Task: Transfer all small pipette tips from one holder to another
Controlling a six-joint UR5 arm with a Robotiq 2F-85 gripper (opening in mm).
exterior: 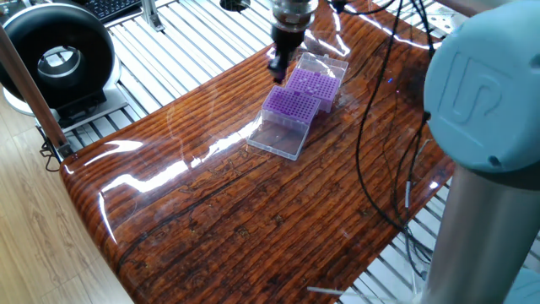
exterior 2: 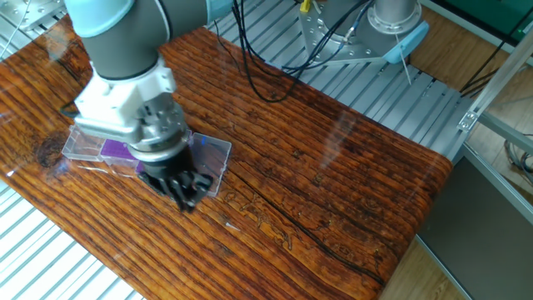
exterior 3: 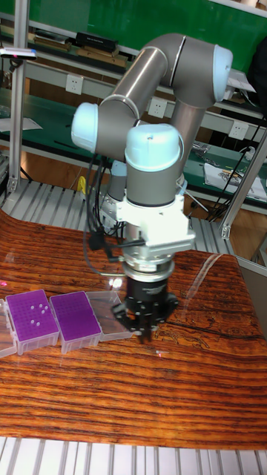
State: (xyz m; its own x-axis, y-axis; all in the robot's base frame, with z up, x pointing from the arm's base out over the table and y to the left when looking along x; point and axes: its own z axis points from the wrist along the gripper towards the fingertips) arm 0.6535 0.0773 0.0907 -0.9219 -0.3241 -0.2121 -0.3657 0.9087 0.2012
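Left rack: few tips; right rack: none visible. End effector beside racks, fingers together, grip unclear; transfer barely begun

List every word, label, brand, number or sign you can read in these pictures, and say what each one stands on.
"UR": raised logo on the blue cap of the robot arm's joint, in one fixed view.
Papers on the green bench, tall fixed view: too small to read.
Purple racks and gripper: no readable text.
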